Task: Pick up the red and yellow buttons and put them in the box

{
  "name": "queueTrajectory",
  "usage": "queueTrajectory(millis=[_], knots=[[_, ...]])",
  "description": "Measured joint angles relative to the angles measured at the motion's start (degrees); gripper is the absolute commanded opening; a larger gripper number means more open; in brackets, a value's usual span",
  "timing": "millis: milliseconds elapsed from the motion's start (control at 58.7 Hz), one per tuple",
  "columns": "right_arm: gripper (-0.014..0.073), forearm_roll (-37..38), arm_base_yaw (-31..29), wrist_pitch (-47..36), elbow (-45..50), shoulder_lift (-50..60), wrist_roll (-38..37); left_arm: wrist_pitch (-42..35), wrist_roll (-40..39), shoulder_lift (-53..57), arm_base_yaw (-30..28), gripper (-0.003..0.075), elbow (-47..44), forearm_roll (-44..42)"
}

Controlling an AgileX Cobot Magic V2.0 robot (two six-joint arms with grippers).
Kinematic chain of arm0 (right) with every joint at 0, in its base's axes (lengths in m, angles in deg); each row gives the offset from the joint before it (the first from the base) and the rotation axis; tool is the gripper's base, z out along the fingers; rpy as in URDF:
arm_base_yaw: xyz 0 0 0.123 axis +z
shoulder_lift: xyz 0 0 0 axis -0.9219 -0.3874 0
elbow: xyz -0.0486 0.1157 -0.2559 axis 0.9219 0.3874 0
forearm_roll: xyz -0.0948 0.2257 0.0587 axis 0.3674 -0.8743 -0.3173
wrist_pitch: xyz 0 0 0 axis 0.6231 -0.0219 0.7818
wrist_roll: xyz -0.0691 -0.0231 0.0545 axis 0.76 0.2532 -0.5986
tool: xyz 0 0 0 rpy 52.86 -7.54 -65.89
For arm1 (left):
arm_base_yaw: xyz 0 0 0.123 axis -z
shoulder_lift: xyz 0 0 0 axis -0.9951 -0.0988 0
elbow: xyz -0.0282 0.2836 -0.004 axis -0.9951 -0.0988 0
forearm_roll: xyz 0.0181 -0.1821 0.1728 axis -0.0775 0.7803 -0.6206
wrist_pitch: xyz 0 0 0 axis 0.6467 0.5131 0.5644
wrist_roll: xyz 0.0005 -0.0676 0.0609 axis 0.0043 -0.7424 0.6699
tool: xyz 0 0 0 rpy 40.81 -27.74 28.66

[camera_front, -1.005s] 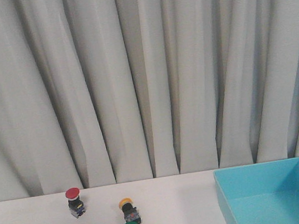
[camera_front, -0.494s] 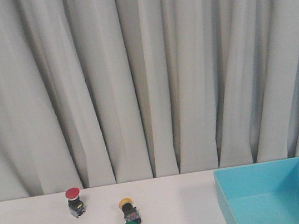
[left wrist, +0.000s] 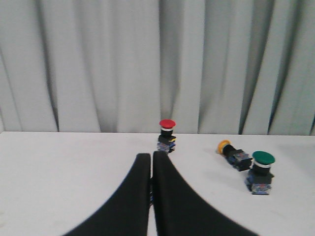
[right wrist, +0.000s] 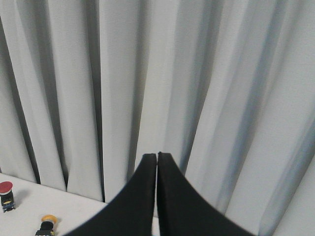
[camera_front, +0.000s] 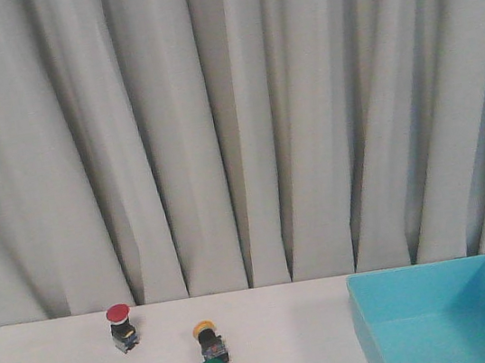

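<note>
Front view shows the dark left-arm piece gone from the edge since a second ago; red button (camera_front: 118, 315) and yellow button (camera_front: 206, 332) stand untouched on the worktop (camera_front: 284, 339), well left of the box (camera_front: 445, 315). Left hand (left wrist: 151, 160) and right hand (right wrist: 157, 156) are both clenched, empty, so picking seems not yet begun.
</note>
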Motion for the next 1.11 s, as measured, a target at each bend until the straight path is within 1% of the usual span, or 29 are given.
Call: queueTrajectory(millis=[119, 272, 562, 834, 1107], knots=[[-0.0008, 0.0, 0.0, 0.0, 0.0, 0.0, 0.0, 3.1, 0.0, 0.7, -2.3, -0.0006, 0.0, -0.3], [-0.0008, 0.0, 0.0, 0.0, 0.0, 0.0, 0.0, 4.7, 0.0, 0.8, -2.5, -0.0006, 0.0, -0.3], [-0.0008, 0.0, 0.0, 0.0, 0.0, 0.0, 0.0, 4.8, 0.0, 0.8, -2.5, -0.0006, 0.0, -0.2], [-0.0008, 0.0, 0.0, 0.0, 0.0, 0.0, 0.0, 4.1, 4.7, 0.8, -2.5, -0.0006, 0.0, -0.2], [-0.0008, 0.0, 0.0, 0.0, 0.0, 0.0, 0.0, 3.6, 5.6, 0.8, -0.5, -0.0006, 0.0, 0.9]])
